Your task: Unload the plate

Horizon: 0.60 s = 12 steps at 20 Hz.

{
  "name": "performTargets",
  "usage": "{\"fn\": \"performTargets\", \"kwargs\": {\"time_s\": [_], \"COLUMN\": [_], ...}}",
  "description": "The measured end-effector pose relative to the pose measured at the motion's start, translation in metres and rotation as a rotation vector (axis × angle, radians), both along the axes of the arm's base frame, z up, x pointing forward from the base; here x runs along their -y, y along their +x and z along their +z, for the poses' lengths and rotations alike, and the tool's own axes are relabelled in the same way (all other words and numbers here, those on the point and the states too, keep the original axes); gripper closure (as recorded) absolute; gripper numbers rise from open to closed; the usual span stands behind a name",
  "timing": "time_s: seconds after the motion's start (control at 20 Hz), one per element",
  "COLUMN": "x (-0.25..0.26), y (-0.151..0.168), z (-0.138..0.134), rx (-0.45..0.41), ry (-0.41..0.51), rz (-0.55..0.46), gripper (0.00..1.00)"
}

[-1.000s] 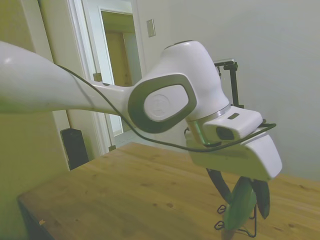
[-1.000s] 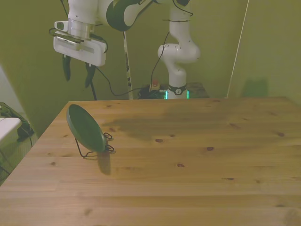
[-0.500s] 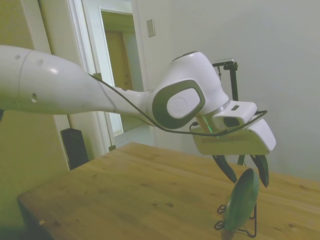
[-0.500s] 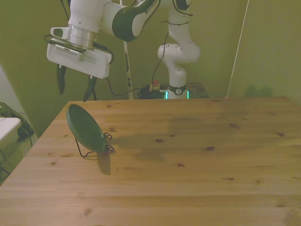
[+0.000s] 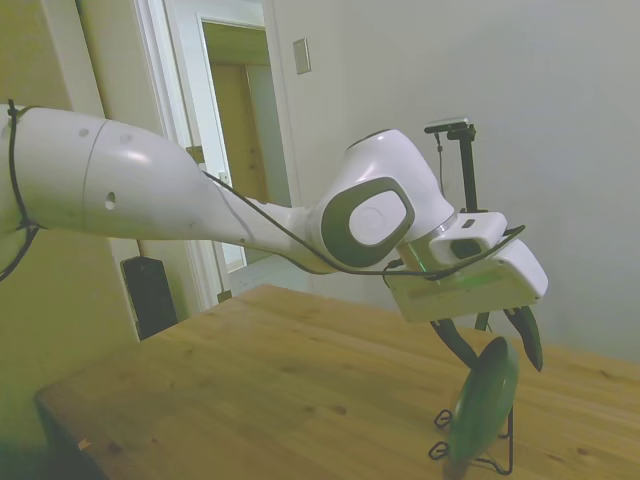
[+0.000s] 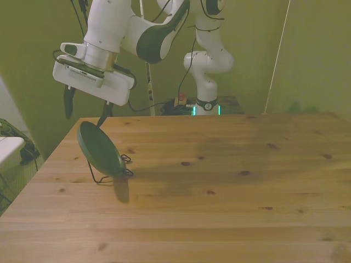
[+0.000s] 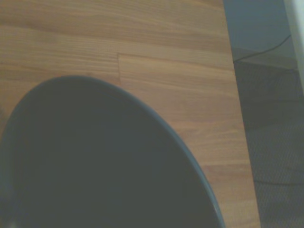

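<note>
The green plate [image 6: 100, 149] stands tilted on edge in a thin black wire stand [image 6: 111, 174] near the front view's left table edge. It shows too in the side view as a green disc [image 5: 484, 400], and it fills much of the wrist view [image 7: 95, 161]. My gripper [image 6: 86, 109] hangs open just above the plate's top rim, one dark finger [image 6: 68, 103] on each side of it, not touching. In the side view the gripper [image 5: 495, 340] straddles the plate's upper edge.
The wooden table [image 6: 219, 181] stretches wide to the front view's right. Its left edge [image 6: 49, 159] lies close beside the stand, with floor and cables past it [image 7: 266, 95]. A doorway [image 5: 240, 150] shows behind the arm in the side view.
The gripper has come down and toward the plate over the last second, from off to one side to just over its top rim. The fingers stay open. Plate and stand have not moved.
</note>
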State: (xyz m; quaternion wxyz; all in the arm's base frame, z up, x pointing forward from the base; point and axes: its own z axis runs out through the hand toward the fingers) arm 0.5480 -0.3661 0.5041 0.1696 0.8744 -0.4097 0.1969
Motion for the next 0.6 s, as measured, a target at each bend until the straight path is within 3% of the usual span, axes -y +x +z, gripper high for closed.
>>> {"fn": "performTargets", "kwargs": {"time_s": [0.1,0.15,0.6], "x": [-0.004,-0.006,-0.005], "y": [0.004,0.004,-0.002], "z": [-0.002,-0.004,-0.011], "rx": [0.014,0.018,0.01], "ry": [-0.016,-0.022,-0.045], "rz": [0.012,0.015,0.023], "gripper": [0.0,1.0,1.0]}}
